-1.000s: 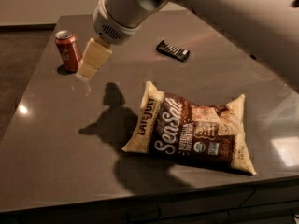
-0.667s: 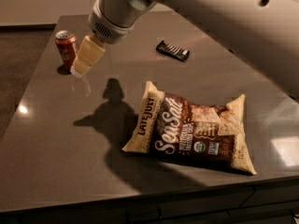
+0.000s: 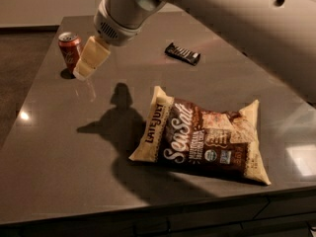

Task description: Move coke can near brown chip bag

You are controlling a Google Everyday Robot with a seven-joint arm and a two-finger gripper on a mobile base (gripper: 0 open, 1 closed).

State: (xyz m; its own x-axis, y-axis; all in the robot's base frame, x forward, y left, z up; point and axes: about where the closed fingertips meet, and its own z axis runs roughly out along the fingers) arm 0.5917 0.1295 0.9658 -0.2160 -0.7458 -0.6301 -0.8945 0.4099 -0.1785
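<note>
The coke can (image 3: 69,51) stands upright near the far left corner of the grey table (image 3: 54,152), just to the left of the gripper (image 3: 83,72) and slightly behind its tip; they do not touch. The gripper points down and to the left, its cream tip higher than the can's top, and whether it is spread or closed cannot be told from this angle. The brown chip bag (image 3: 202,137) lies flat well to the right of the gripper and nearer the table's front edge. A small black snack bar (image 3: 182,53) lies to the gripper's right, farther back. The pale arm (image 3: 212,9) rises from the gripper toward the upper right, casting a shadow (image 3: 116,125) between gripper and bag.
</note>
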